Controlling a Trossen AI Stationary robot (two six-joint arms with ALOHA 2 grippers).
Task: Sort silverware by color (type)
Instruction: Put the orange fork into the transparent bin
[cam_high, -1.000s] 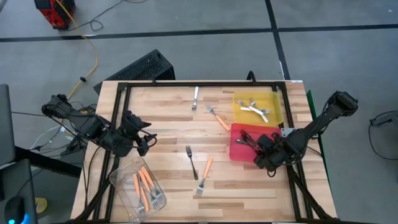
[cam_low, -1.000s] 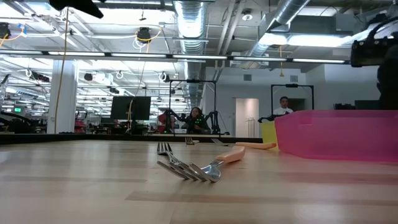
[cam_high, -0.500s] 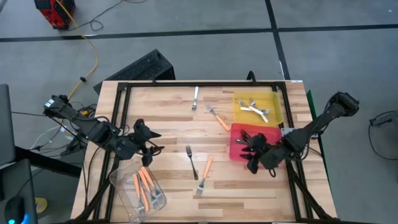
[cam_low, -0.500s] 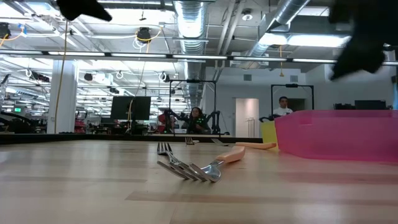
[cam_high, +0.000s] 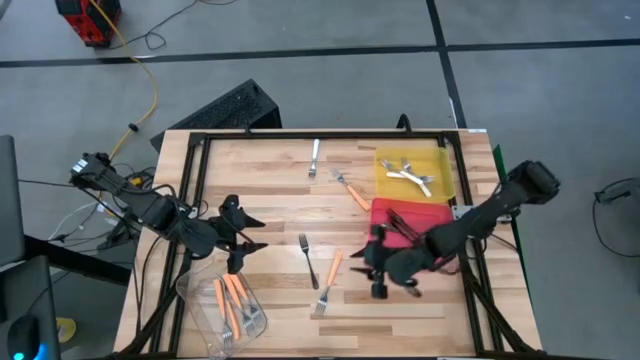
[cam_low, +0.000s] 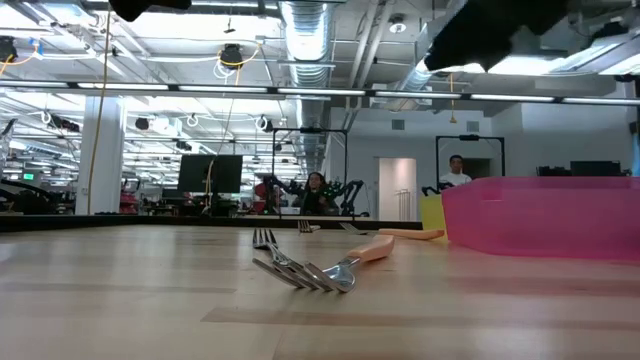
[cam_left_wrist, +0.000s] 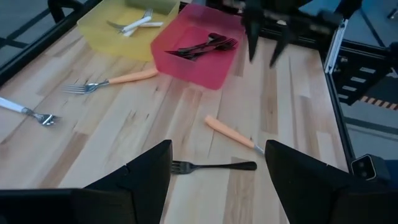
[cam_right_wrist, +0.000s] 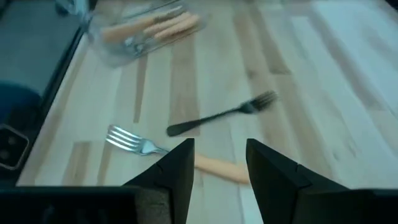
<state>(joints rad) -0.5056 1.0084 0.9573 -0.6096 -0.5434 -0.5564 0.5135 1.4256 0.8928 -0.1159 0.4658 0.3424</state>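
pale planked wooden table (cam_high: 280, 200), smooth matt finish
orange-handled fork (cam_low: 330, 268) has shiny metal tines; translucent glossy red plastic tray (cam_low: 545, 215); clear plastic tub (cam_high: 215, 300).

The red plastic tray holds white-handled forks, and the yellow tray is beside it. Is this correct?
Not quite. The red plastic tray holds all-dark forks; the left wrist view shows this. The white-handled forks lie in the yellow tray, which is indeed beside it.

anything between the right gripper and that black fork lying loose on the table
Nothing visible blocks it. The right gripper, jaws open and empty, hovers over bare wood just right of the orange-handled fork. That fork lies between the gripper and the black fork, but flat on the table, so reaching over looks feasible.
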